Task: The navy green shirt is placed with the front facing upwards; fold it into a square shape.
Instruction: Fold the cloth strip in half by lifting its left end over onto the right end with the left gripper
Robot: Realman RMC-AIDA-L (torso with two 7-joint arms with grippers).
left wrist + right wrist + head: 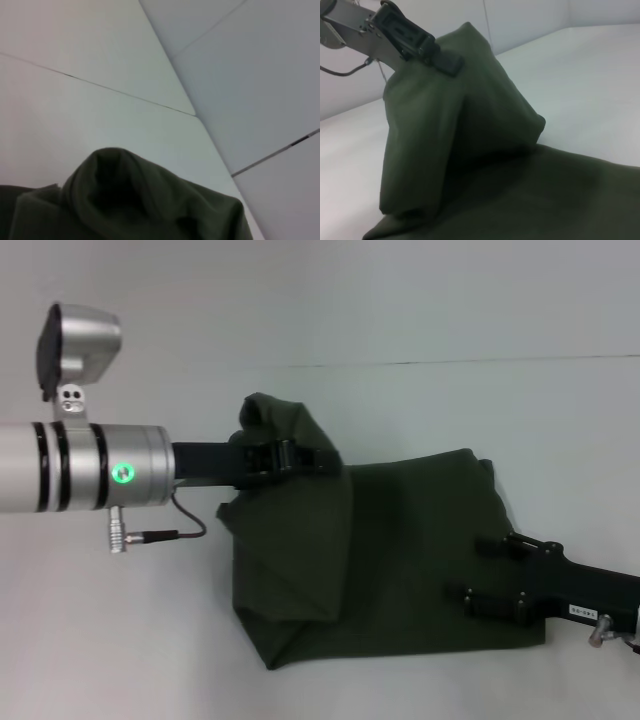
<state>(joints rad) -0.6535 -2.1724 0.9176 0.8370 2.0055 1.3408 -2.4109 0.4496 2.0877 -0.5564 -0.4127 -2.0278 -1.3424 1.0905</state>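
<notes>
From the right wrist, left gripper (440, 57) seemingly pinches lifted shirt (470, 150).

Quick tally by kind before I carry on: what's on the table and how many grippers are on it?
Shirts: 1, the navy green shirt
Grippers: 2, the left gripper lifting a bunch of shirt, the right gripper resting open on it
Total: 3

Left pincer (325, 465) lifts the navy green shirt (400, 560)'s folded edge off the table (150, 640).
</notes>
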